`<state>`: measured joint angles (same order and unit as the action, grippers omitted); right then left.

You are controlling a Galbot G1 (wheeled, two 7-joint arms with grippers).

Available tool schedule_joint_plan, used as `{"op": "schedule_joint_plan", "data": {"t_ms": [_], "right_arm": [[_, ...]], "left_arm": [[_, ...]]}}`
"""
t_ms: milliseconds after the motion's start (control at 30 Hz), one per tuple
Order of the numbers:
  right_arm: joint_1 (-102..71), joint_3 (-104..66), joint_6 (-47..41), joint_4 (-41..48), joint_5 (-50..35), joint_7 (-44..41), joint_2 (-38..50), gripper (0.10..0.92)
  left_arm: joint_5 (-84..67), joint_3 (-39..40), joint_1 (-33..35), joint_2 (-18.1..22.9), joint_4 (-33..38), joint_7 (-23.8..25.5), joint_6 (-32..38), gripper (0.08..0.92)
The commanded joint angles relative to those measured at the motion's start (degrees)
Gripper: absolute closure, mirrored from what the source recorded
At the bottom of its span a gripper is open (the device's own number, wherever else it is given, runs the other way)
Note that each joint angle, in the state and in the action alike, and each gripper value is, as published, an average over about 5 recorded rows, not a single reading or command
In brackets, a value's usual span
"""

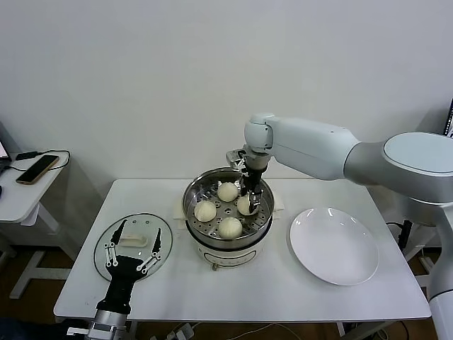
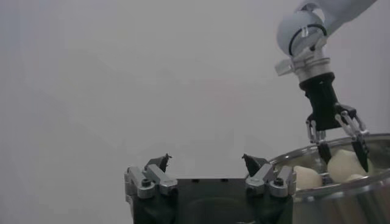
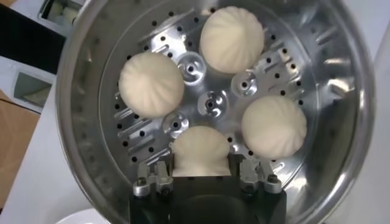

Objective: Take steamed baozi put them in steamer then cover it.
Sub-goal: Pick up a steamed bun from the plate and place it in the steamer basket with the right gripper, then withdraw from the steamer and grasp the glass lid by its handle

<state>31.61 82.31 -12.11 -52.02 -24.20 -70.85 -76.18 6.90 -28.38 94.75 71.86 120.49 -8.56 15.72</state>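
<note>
The right hand is reaching down into the steamer at the middle of the surface, pinching the fourth baozi on the perforated tray beside three others. The left hand is hovering wide open over the glass cover, which is lying left of the steamer.

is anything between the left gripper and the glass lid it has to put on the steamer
Nothing visible. The open left gripper hovers right over the glass lid on the table; the right gripper, inside the steamer on a baozi, blocks covering.
</note>
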Motion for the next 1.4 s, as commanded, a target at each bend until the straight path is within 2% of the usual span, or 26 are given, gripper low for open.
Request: {"op": "schedule_joint_plan", "data": {"t_ms": [33, 167, 333, 467, 567, 667, 867, 967, 1133, 1400], "right_arm": [[-0.98, 0.00, 0.05, 0.52, 0.74, 0.94, -0.60, 0.392], [-0.67, -0.43, 0.12, -0.33, 0.71, 0.95, -0.22, 0.347], [1.04, -2.17, 0.83, -3.53, 1.76, -0.43, 2.11, 0.229], [2.79, -8.52, 1.87, -6.65, 2.42, -1.62, 6.39, 0.205], [3.47, -15.57, 4.00, -8.97, 1.41, 2.36, 11.01, 0.203], [2.88, -20.46, 7.69, -13.16, -2.85, 17.04, 17.22, 0.203], [-3.48, -23.73, 15.06, -22.19, -9.36, 59.85, 29.61, 0.203], [-10.93, -30.92, 18.32, -24.75, -10.07, 75.90, 33.95, 0.203], [-27.41, -49.33, 23.07, -26.85, -10.21, 89.73, 37.85, 0.203], [-56.04, -76.38, 25.42, -30.74, -8.81, 94.76, 39.45, 0.203]], "left_arm": [[-0.01, -0.06, 0.04, 0.04, -0.08, -0.07, 0.03, 0.177], [-0.01, -0.10, 0.01, 0.06, -0.07, -0.15, -0.06, 0.177], [0.00, -0.14, 0.03, 0.04, -0.06, -0.18, -0.21, 0.177], [0.06, -0.09, -0.08, 0.09, 0.10, -0.16, -0.41, 0.177], [0.16, -0.07, -0.18, 0.09, 0.24, -0.19, -0.57, 0.177], [0.77, -0.14, -0.37, -0.08, 0.00, -0.33, -0.64, 0.177], [2.64, 0.07, -1.42, -0.51, -0.14, -1.37, -1.87, 0.177], [4.13, 0.24, -2.14, -0.57, -0.08, -2.28, -2.90, 0.177], [7.01, 0.40, -3.32, -0.59, -0.21, -3.69, -4.69, 0.177], [14.87, 0.03, -6.71, -0.27, -3.56, -5.65, -5.33, 0.177]]}}
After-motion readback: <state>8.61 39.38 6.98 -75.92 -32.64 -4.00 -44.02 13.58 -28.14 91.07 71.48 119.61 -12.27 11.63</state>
